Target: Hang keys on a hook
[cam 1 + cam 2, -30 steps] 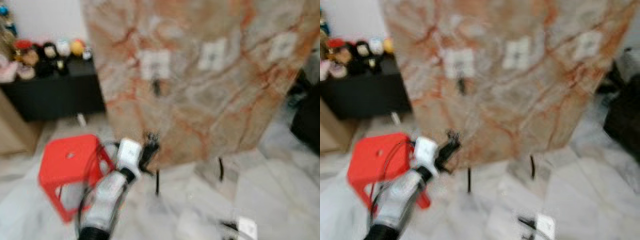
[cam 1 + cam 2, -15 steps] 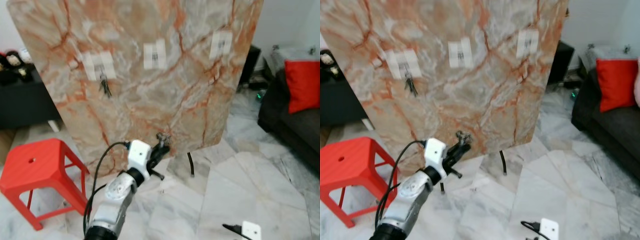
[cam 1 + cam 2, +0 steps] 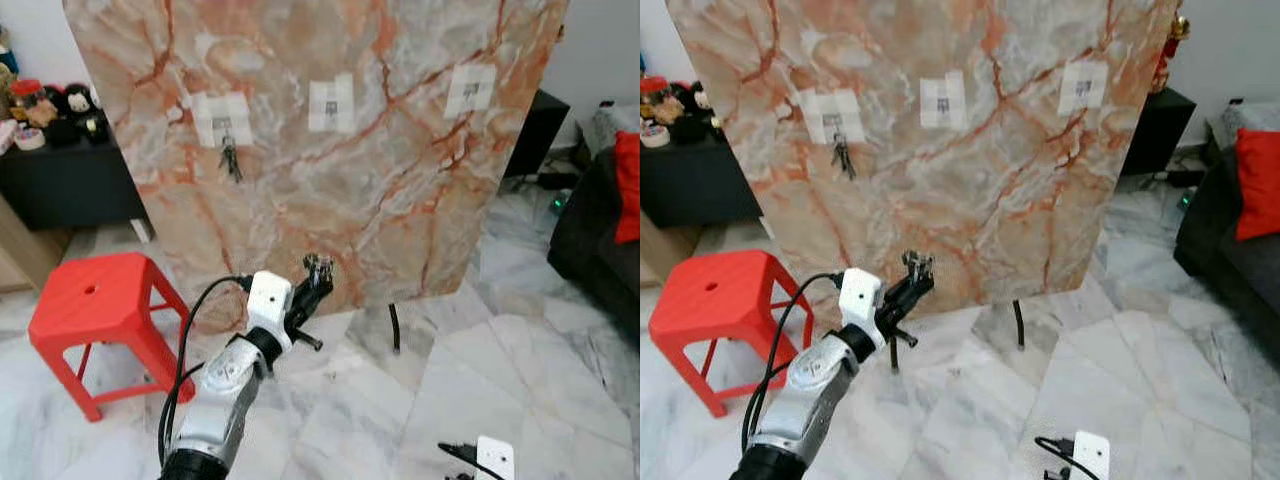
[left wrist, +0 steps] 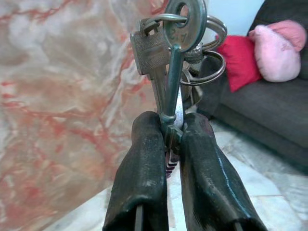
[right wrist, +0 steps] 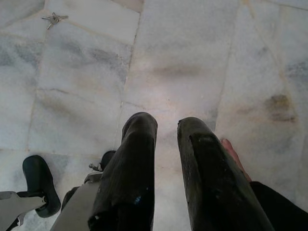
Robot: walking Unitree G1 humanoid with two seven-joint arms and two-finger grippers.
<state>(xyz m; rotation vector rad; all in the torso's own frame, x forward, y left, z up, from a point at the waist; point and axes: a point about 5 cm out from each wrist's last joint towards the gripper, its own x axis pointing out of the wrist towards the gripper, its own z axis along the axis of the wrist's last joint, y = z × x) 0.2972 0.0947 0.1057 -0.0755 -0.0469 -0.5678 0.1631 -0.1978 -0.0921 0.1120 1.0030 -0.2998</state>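
Left hand (image 3: 318,275) is pinched shut on the keys (image 4: 174,53), gripped low at the blades so the ring and key heads stand free above the fingertips, presumably to slip over a hook. Long axis runs along the fingers, heads pointing away toward the marble board (image 3: 400,180). Above and ahead of the hand: hook (image 3: 331,103), bare. Right hand (image 5: 166,163) hangs idle over the floor, fingers slightly parted, empty.

One marble board (image 3: 330,170) carries three white hook patches (image 3: 222,118), (image 3: 331,105), (image 3: 470,90); three key bunches show, one hung (image 3: 230,160), one gripped (image 4: 175,53), one on the floor (image 5: 54,19); one red stool (image 3: 95,310); red and pink cushions (image 3: 1258,180), (image 4: 240,60).
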